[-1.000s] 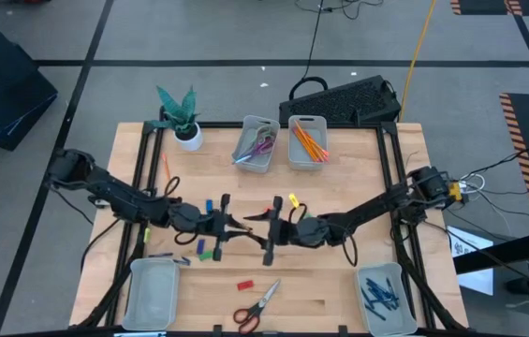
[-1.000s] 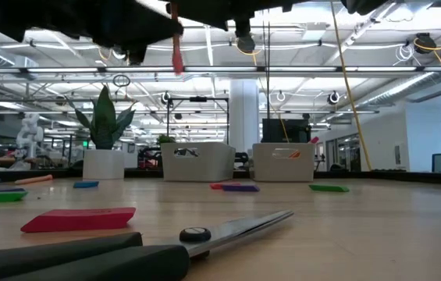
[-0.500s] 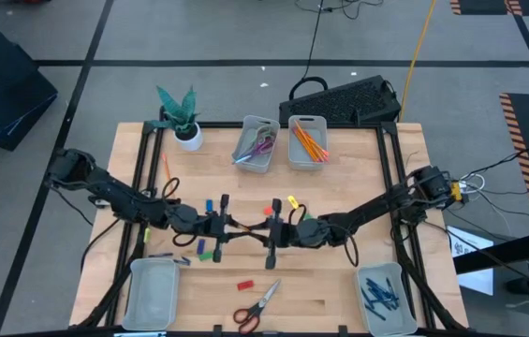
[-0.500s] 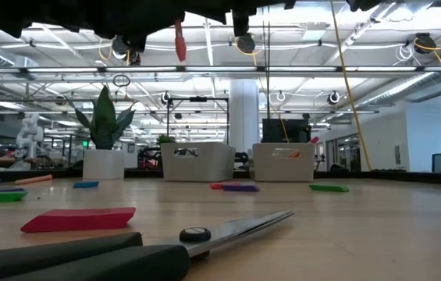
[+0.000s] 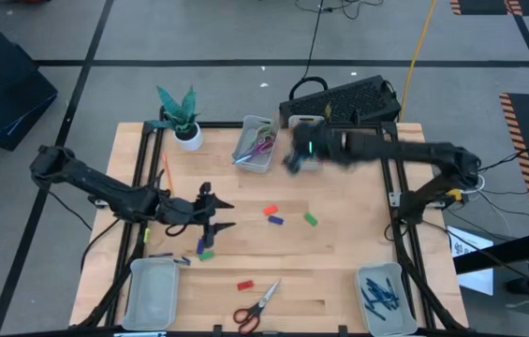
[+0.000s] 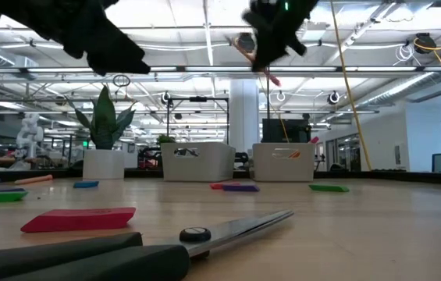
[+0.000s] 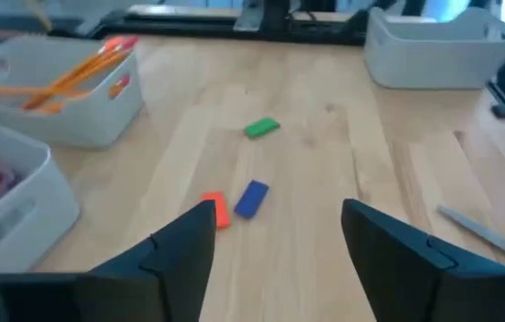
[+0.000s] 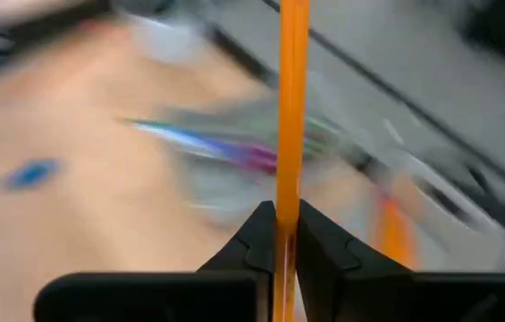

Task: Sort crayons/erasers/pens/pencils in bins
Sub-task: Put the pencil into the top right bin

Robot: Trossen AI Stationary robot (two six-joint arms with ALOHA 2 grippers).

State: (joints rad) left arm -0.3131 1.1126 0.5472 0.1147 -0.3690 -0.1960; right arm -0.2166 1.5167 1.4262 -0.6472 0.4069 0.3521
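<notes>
The right gripper [image 8: 284,234] is clamped on one orange pencil [image 8: 290,107], blurred, at upper centre of the high view beside the pencil bin [image 5: 307,145]. The left gripper [image 5: 219,214], fingers apart, hangs centre-left. Three erasers [image 7: 254,198] lie mid-table.

Orange pencil [image 8: 289,107]; red [image 5: 270,212], blue [image 5: 278,221], green [image 5: 311,219] erasers mid-table; pale grey-blue bins [image 5: 153,290]; light wood table [image 5: 339,262]; red-handled scissors [image 5: 255,307].
</notes>
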